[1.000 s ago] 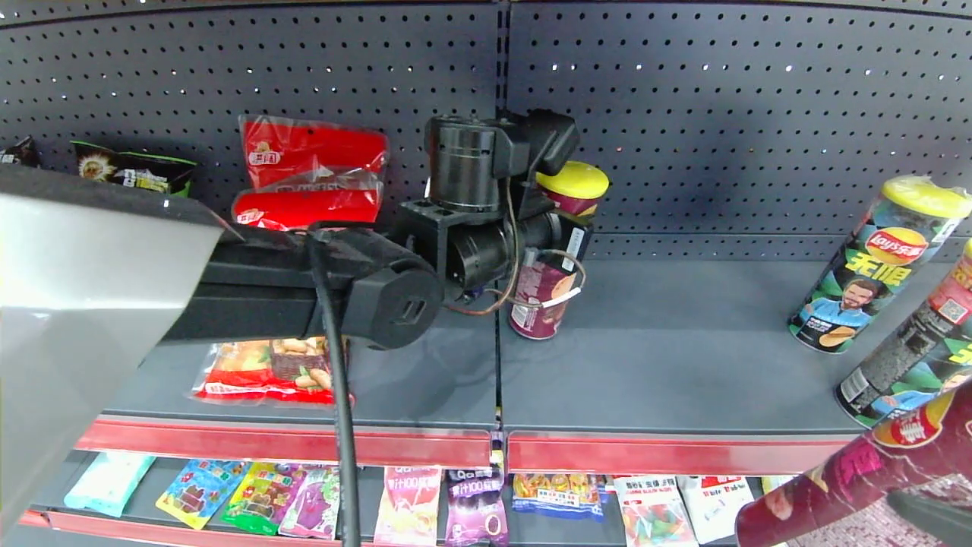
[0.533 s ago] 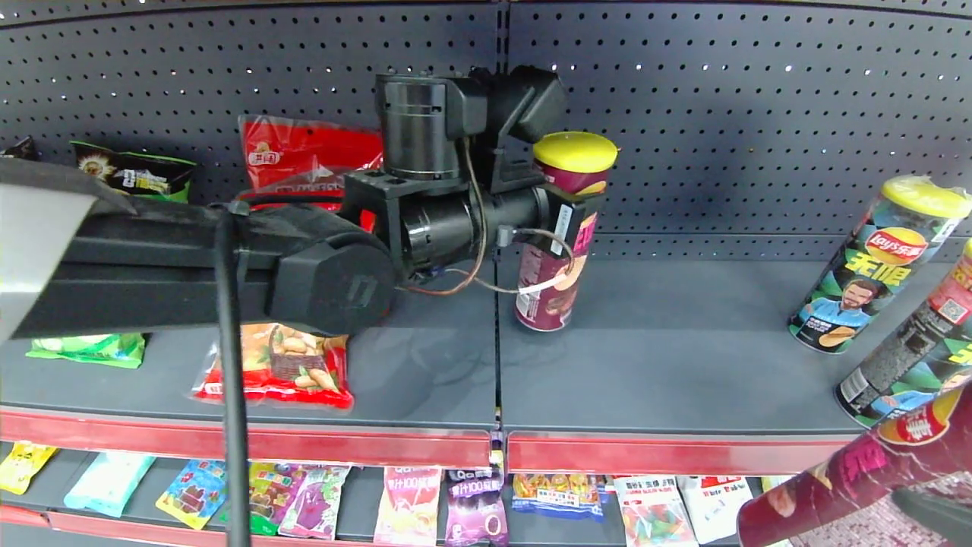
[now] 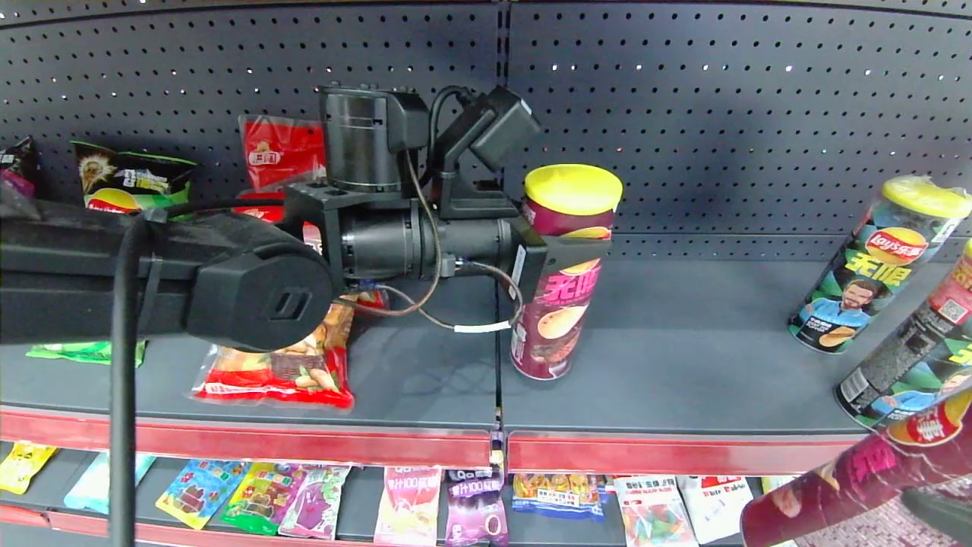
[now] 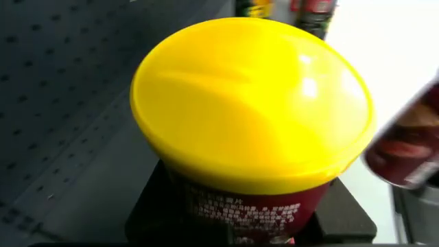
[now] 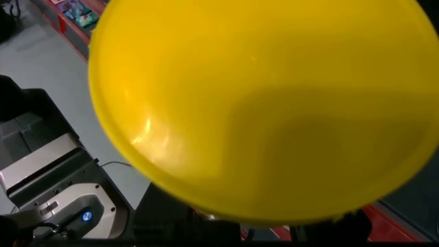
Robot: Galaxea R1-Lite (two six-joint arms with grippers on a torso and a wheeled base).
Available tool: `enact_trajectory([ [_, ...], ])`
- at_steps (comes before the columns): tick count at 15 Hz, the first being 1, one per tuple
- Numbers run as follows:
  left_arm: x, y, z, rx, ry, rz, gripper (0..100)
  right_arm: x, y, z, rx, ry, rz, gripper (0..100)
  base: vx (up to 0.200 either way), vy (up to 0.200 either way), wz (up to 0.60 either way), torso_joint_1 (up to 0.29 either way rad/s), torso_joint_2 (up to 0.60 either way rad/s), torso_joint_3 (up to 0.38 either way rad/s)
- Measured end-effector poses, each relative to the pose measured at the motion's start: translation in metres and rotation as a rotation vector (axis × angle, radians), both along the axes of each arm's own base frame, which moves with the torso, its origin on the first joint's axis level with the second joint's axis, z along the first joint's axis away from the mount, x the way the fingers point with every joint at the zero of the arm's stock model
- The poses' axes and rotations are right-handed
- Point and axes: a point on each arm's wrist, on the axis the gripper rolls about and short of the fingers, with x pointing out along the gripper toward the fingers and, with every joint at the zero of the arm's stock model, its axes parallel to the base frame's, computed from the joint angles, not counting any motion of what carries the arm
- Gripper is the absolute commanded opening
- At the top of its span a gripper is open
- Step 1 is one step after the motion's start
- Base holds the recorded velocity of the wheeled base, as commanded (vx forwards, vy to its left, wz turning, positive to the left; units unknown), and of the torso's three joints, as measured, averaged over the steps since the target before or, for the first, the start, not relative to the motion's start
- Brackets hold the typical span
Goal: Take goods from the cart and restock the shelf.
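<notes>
The can has a glossy printed wrap and a smooth, shiny yellow plastic lid. The shelf and its perforated back panel look like matt grey painted metal, with a glossy red front strip. The peanut bag is shiny, crinkled plastic film.

A shop: pegboard-backed shelf with snack packets and crisp tubes

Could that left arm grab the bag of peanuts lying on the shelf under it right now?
Probably not yet. The left gripper is shut on the yellow-lidded can, held upright. The peanut bag lies just below the arm with nothing on it, so it looks reachable once the can is released.
</notes>
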Motion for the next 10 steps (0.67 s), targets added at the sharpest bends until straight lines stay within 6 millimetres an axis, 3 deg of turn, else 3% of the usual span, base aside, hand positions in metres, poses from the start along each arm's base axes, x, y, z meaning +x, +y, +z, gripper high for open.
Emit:
enact_trajectory([
  [10, 0.0, 0.002, -0.023, -0.008, 0.031, -0.206, 0, 0.0, 0.0, 0.01, 0.012, -0.027, 0.0, 0, 0.0, 0.0, 0.0, 0.0, 0.0, 0.0],
])
